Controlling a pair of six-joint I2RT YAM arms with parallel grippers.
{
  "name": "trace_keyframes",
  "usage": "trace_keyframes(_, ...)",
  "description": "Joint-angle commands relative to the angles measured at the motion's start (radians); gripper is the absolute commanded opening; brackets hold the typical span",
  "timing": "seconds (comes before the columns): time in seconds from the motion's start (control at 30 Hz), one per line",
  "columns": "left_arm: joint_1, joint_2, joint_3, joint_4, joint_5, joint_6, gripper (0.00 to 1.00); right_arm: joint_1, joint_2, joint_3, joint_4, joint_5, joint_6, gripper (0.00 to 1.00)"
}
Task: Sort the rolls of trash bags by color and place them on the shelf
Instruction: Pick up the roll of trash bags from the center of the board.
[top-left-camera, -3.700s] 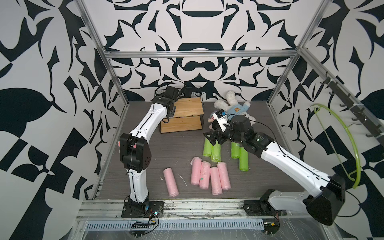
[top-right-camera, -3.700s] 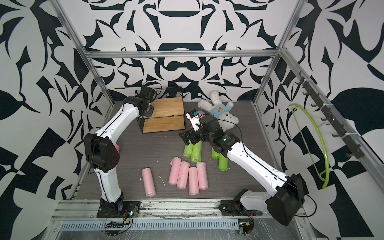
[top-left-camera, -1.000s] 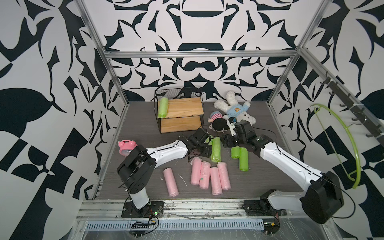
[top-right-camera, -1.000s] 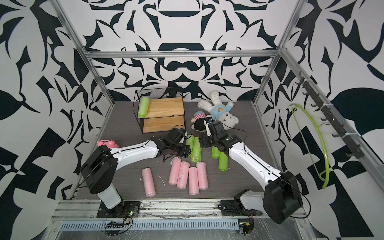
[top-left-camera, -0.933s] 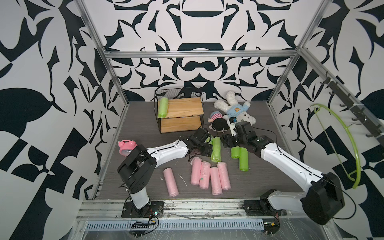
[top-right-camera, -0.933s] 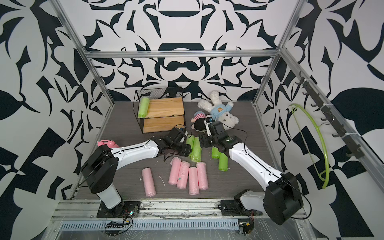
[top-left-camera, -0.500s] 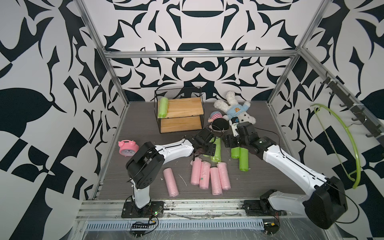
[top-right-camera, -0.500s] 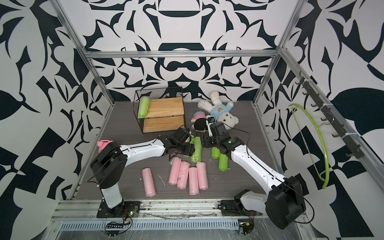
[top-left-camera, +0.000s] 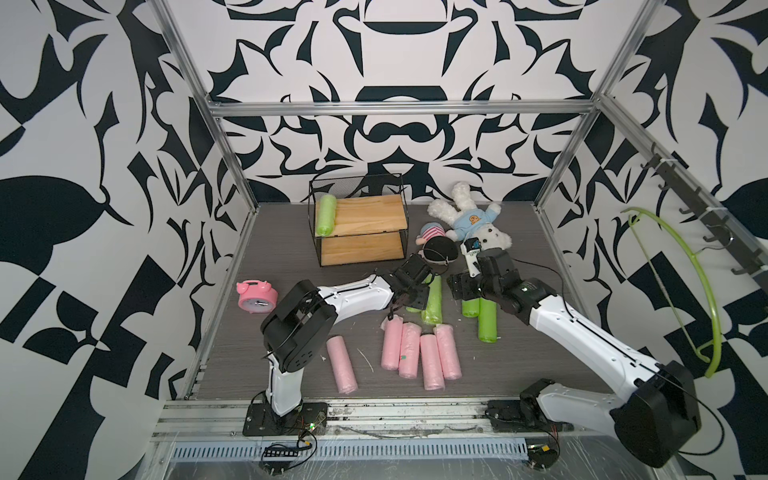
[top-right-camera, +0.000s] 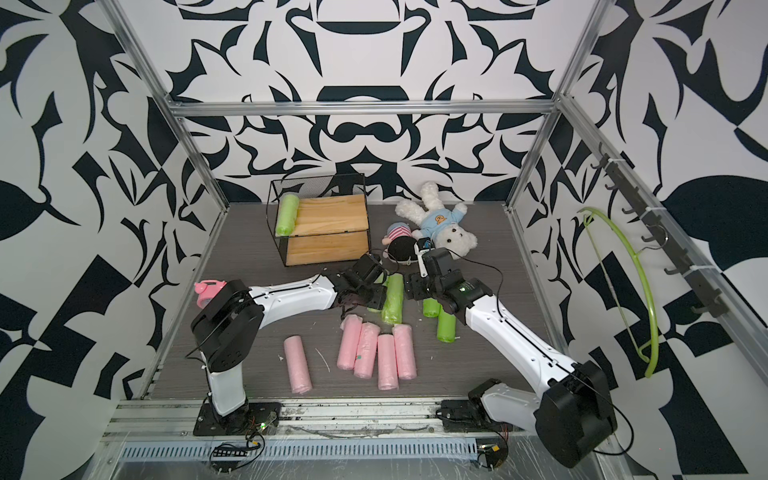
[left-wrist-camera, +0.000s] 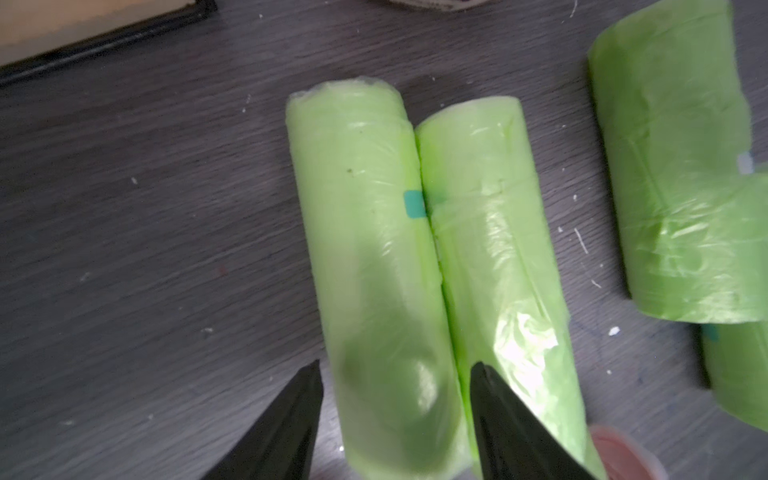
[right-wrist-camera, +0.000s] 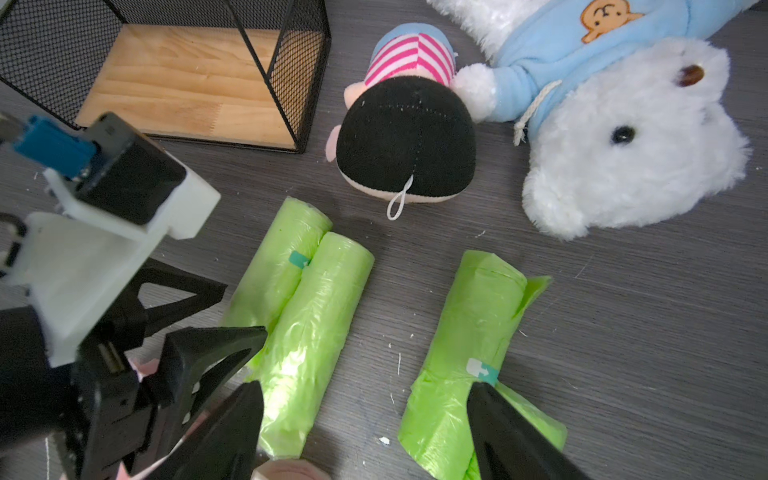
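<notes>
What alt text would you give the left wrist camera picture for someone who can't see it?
The left gripper straddles one end of a green roll that lies touching a second green roll on a dark grey table. More green rolls lie apart from the pair.

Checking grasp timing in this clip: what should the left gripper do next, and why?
Probably close the left gripper on the green roll it straddles. One finger sits outside that roll and the other at the seam with the neighbouring green roll; neither is visibly squeezing yet.
</notes>
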Motion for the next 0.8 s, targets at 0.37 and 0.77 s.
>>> trace_keyframes(0.37,0.014,0.11,0.09,-0.058,-0.055,0.015,0.68,0.002,-0.006,0.033,-0.006,-0.015,-0.002,0.83)
trace_keyframes(0.77,0.032,0.124,0.068,-0.002,-0.039,0.042,0.52,0.002,-0.022,-0.004,0.0,-0.009,0.013,0.83)
